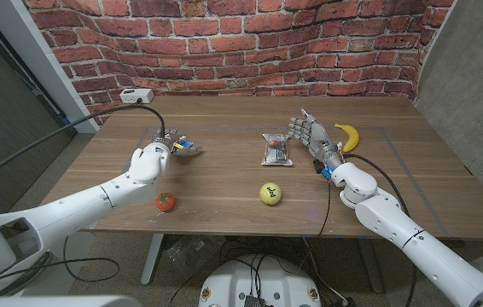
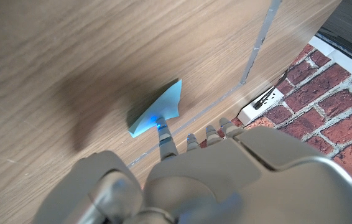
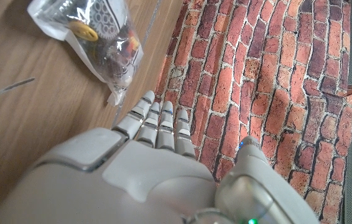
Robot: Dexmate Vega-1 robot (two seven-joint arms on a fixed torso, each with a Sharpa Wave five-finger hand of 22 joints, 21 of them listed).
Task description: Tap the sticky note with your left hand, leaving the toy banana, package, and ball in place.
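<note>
Left wrist view: my left hand [image 2: 182,180] extends one of its fingers [image 2: 165,138], tip touching the light-blue square sticky note [image 2: 157,111] lying on the wooden counter [image 2: 70,50]; remaining fingers extend beside it.

Left arm reaching in from seven o'clock toward the table's ten o'clock area, left hand [image 1: 163,147] held low, one fingertip [image 2: 162,127] stretched forward, others extended too. Right arm entering from five o'clock, right hand [image 1: 311,136] at two o'clock, fingers [image 3: 157,124] straight, close together, holding nothing.
</note>
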